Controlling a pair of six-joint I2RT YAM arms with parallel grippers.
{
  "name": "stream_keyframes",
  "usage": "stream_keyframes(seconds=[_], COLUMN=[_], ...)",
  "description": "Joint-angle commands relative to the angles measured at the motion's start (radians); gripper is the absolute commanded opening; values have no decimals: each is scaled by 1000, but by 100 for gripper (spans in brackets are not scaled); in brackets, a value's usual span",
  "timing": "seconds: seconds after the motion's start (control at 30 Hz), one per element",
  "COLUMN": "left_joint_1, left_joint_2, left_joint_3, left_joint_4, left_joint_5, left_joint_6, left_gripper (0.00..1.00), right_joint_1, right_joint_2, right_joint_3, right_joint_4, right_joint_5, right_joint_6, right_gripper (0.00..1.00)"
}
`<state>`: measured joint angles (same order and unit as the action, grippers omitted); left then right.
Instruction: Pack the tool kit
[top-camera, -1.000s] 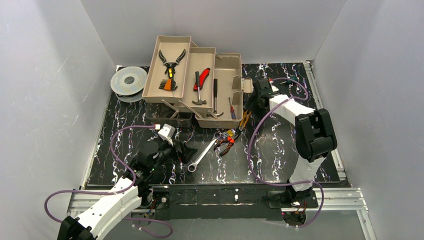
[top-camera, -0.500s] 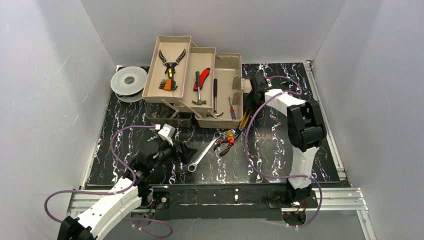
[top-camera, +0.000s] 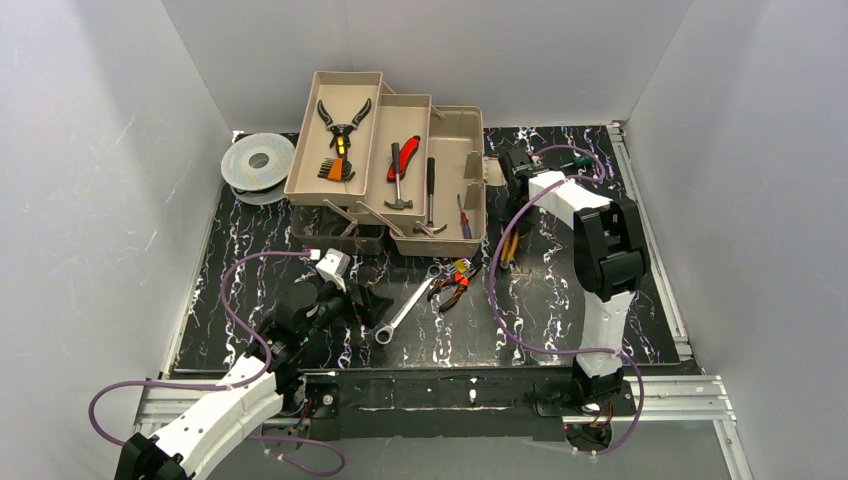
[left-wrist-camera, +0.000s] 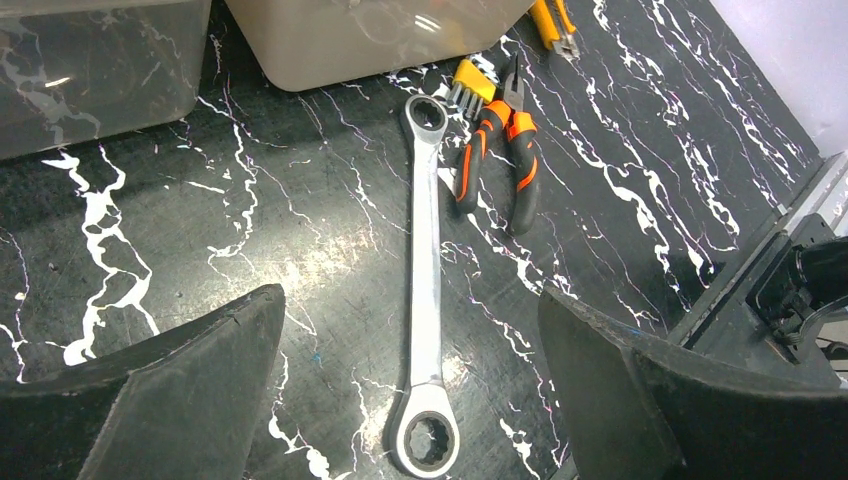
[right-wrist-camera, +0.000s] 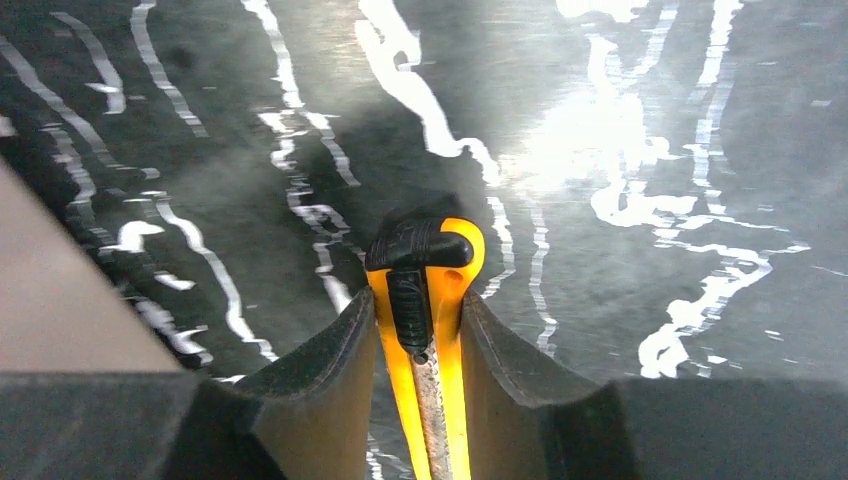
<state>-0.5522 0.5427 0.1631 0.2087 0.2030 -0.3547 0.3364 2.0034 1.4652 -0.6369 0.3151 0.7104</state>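
Toolbox (top-camera: 452, 150) stands open at the far middle of the black marbled table (top-camera: 560, 290), its trays fanned out to the left. The far-left tray holds black pliers (top-camera: 343, 122) and an orange comb-like set (top-camera: 337, 170). The middle tray holds the red knife (top-camera: 408, 152) and a hammer (top-camera: 398, 200). The main compartment holds a long-handled tool (top-camera: 430, 190) and a small screwdriver (top-camera: 463, 215).

Still outside the box:
- The wrench (left-wrist-camera: 427, 270) lies flat on the table near the front of the box.
- The orange pliers (left-wrist-camera: 500, 150) lie just beside the wrench's far end, apart from it.

Left gripper (left-wrist-camera: 408, 310) is spread wide and holds nothing; the wrench lies on the table below and beyond its two fingers, touched by neither.

Right gripper (right-wrist-camera: 420, 300) is closed narrow on a yellow tool (right-wrist-camera: 440, 350) with a black slider, with a finger pressed against each side. In the overhead view this tool sits just off the box's near right corner. Whether it rests on the table or is lifted cannot be told.

A grey wire spool (top-camera: 258, 160) lies left of the trays.
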Motion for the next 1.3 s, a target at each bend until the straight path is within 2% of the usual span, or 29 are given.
stream_keyframes(seconds=[0.0, 0.07, 0.23, 0.43, 0.5, 0.57, 0.63, 0.67, 0.7, 0.87, 0.97, 1.1, 1.17, 1.27], left_joint_1=[-3, -3, -3, -3, -3, -3, -3, -3, -3, -3, -3, -3, -3, -3], left_joint_2=[-7, 1, 11, 11, 14, 18, 22, 23, 24, 20, 20, 28, 32, 29], left_joint_3=[17, 18, 19, 19, 18, 18, 19, 19, 19, 21, 19, 21, 22, 22], left_joint_4=[1, 4, 8, 7, 9, 11, 13, 14, 14, 9, 11, 15, 16, 10], left_joint_5=[-10, -9, -10, -14, -14, -14, -12, -11, -11, -11, -11, -7, -6, -9], left_joint_6=[16, 17, 19, 20, 20, 20, 20, 20, 20, 20, 20, 20, 20, 20], left_gripper=[98, 98, 98, 98, 98, 98, 98, 98, 98, 98, 98, 98, 98, 98], right_joint_1=[-35, -49, -59, -59, -59, -59, -59, -59, -59, -59, -59, -59, -59, -59], right_joint_2=[-64, -114, -164, -125, -126, -144, -175, -192, -215, -398, -534, -677, -715, -745], right_joint_3=[-51, -114, -178, -169, -182, -202, -218, -220, -219, -254, -294, -319, -327, -339], right_joint_4=[-95, -51, 14, -13, -12, -6, 1, -1, -8, 11, 69, 185, 246, 341], right_joint_5=[114, 69, -9, -18, -9, -1, 2, 6, 11, 21, -37, -256, -387, -500], right_joint_6=[-107, -126, -172, -202, -206, -211, -219, -222, -222, -245, -271, -315, -317, -307], right_gripper=[32, 37, 64, 65, 58, 44, 25, 11, 2, 1, 1, 1, 1, 1])
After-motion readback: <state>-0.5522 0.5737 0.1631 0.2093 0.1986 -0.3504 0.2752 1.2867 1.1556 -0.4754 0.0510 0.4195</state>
